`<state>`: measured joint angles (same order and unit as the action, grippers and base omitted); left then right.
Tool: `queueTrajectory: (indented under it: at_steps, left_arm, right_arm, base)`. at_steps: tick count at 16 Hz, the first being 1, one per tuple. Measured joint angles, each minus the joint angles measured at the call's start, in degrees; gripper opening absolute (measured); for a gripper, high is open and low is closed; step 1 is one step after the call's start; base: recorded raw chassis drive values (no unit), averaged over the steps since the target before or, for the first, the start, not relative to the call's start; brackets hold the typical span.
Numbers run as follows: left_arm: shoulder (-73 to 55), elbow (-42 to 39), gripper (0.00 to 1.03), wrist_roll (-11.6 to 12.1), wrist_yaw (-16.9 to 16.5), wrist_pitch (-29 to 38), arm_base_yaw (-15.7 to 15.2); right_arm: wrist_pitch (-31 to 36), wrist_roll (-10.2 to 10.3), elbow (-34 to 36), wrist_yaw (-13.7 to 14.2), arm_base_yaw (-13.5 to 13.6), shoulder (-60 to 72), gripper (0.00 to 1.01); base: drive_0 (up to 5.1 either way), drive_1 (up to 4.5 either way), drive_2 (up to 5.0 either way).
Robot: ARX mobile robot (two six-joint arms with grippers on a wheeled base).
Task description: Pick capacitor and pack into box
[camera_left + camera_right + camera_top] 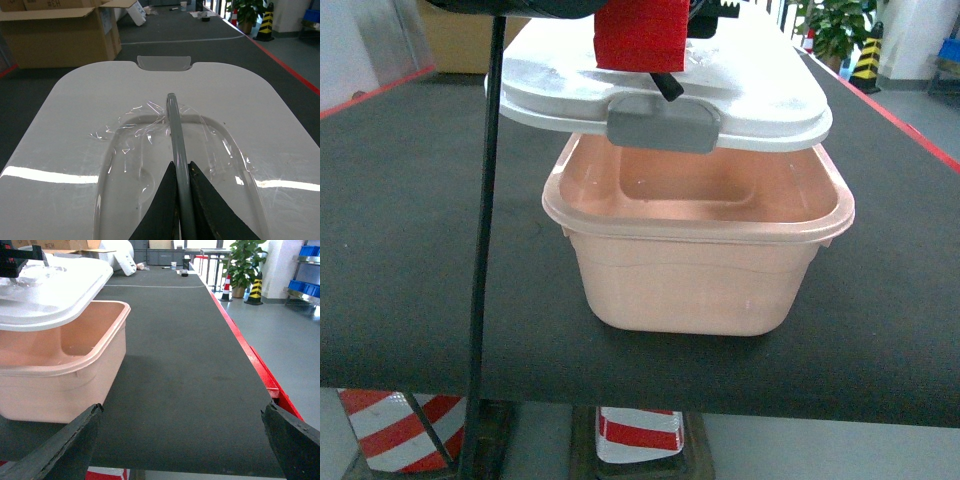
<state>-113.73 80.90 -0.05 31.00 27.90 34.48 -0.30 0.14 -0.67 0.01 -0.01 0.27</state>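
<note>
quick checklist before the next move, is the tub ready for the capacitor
1. Left gripper shut on the grey handle of the white plastic lid: ok.
2. Lid lifted off the pale pink rectangular plastic tub: ok.
3. Tub interior empty: ok.
4. Right gripper open, holding nothing: ok.
5. Capacitor located: not ok, none visible in any view.
6. Lid fully clear of the opening: cannot tell.

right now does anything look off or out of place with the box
The white lid sits askew, raised and pushed back off the pink box, the left end effector shut on its grey handle. Loose clear film is crumpled around the handle recess. No capacitor shows.
</note>
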Motion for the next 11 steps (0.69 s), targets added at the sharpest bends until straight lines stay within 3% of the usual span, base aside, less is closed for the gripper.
queueTrajectory:
  at_steps: [5,11]
  left_arm:
    - [-4.02,-1.38,0.02,-4.24,-1.88,-0.48,2.32]
    - [-4.52,-2.21,0.02,-4.90,-1.97,-0.50,1.42]
  right_arm:
    - [-0.02,0.00,0.00,0.00,0.00,0.00,0.98]
    - [0.00,0.00,0.00,0.00,0.00,0.00,0.98]
  base:
    - [0.0,0.00,0.0]
    - [0.0,0.00,0.0]
